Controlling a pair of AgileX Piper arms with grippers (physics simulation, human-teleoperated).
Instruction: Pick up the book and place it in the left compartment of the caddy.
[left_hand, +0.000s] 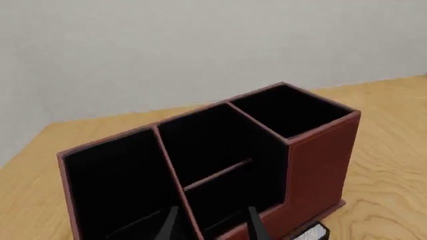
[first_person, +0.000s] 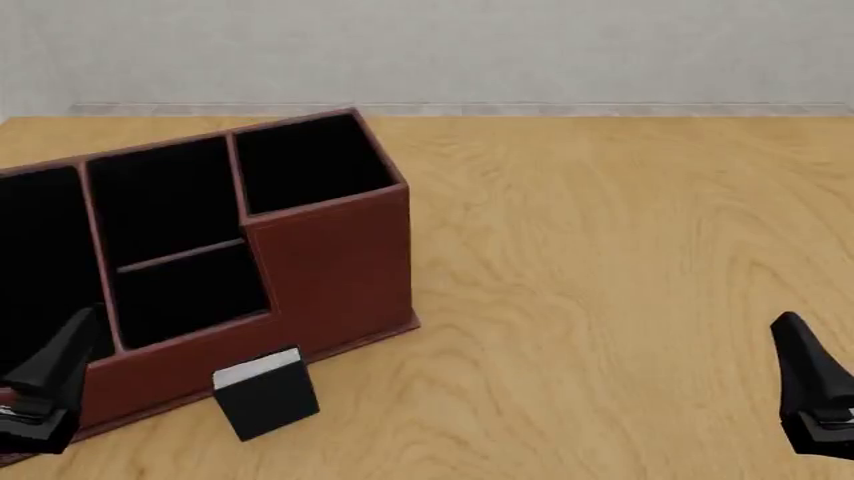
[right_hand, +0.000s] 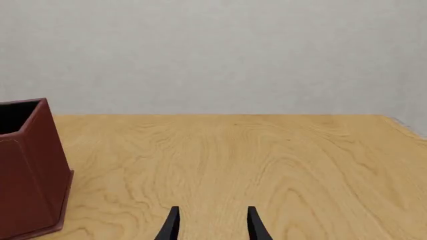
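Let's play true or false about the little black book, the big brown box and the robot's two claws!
1. The book stands on the table in front of the caddy. True.
2. The book is inside the left compartment. False: it is outside, on the wooden table.
3. The right gripper holds the book. False: it is open and empty.
4. The left gripper is open. True.
5. The caddy is blue. False: it is reddish-brown with black inside.

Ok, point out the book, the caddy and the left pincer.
book (first_person: 271, 405): front view, on its black cover.
caddy (first_person: 340, 265): front view, on its tall reddish-brown front wall.
left pincer (left_hand: 211, 223): left wrist view, midway between its fingertips.
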